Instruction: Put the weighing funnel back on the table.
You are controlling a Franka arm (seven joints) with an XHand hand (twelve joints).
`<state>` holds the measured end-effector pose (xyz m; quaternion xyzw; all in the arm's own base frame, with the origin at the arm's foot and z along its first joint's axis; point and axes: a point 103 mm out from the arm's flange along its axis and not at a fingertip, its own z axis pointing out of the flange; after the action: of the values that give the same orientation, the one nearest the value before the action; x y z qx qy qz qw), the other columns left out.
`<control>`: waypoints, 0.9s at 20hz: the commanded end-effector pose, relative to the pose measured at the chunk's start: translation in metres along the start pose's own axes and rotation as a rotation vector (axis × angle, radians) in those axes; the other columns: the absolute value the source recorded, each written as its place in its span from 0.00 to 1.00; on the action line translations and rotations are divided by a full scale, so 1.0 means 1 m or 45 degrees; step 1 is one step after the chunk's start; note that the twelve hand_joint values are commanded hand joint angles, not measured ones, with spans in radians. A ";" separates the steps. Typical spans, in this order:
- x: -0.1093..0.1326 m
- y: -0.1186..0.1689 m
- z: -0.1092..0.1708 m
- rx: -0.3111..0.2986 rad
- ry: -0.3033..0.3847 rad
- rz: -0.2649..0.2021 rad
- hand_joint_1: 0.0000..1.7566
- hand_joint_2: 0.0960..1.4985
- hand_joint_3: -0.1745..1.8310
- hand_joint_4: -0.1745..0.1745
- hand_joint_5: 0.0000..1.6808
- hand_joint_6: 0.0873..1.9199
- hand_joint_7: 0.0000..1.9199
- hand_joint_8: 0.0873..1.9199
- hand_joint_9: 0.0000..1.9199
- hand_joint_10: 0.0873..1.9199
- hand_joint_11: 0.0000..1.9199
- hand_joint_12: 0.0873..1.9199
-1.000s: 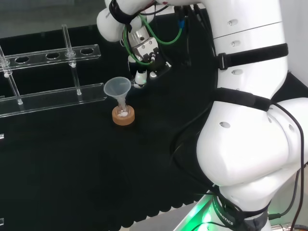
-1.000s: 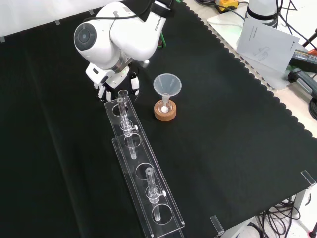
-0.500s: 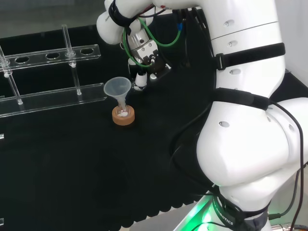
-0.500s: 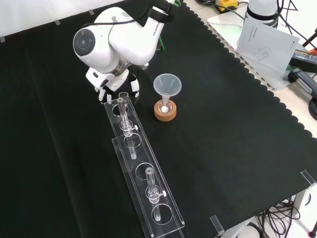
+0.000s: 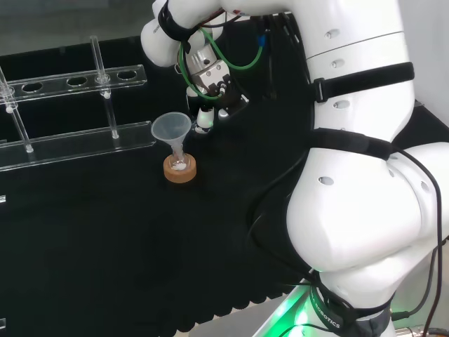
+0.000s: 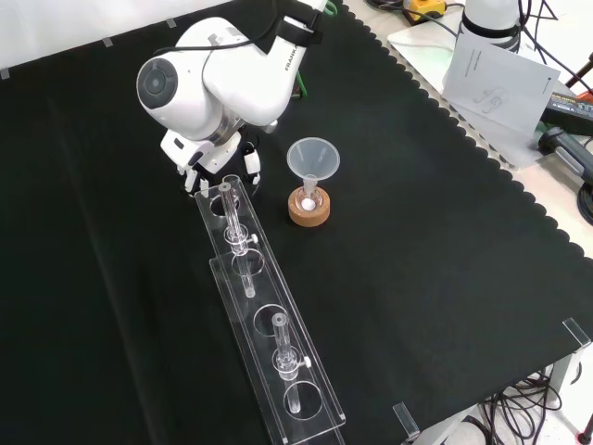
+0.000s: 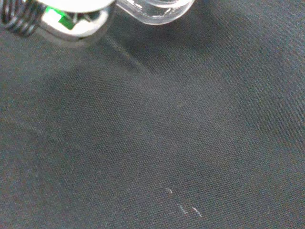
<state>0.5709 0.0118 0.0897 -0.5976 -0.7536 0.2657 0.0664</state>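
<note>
Hand (image 6: 215, 165) sits lower than a second ago, close over the cloth (image 7: 167, 133) — fingers (image 6: 251, 172) curled round the weighing funnel (image 7: 155, 10) — set-down looks near, release pending.

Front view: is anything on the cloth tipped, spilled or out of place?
Nothing stands out. The funnel stands upright with its stem in the small flask on the cork ring, with no spill around it. The clear rack lies flat, its tubes upright. The hand is low by the rack's far end.
</note>
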 end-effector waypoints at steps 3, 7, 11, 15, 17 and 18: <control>-0.001 0.004 0.004 -0.006 0.023 -0.007 0.62 0.41 0.45 1.00 0.69 0.45 0.31 0.32 0.51 0.13 0.40 0.54; -0.004 0.000 0.006 -0.051 0.038 -0.015 0.61 0.52 0.30 1.00 0.69 0.39 0.30 0.32 0.50 0.14 0.37 0.56; -0.005 -0.008 0.004 -0.072 0.062 -0.034 0.49 0.48 0.22 0.61 0.48 0.34 0.22 0.33 0.43 0.16 0.30 0.60; -0.003 -0.018 0.001 -0.081 0.066 -0.039 0.44 0.44 0.24 0.47 0.26 0.26 0.15 0.33 0.32 0.23 0.21 0.66; -0.003 -0.025 0.001 -0.084 0.066 -0.037 0.43 0.42 0.24 0.44 0.22 0.19 0.12 0.33 0.28 0.27 0.19 0.67; -0.003 -0.029 0.000 -0.088 0.069 -0.034 0.42 0.41 0.24 0.44 0.21 0.15 0.10 0.33 0.27 0.28 0.18 0.67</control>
<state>0.5560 0.0053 0.0939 -0.5950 -0.7652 0.2350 0.0724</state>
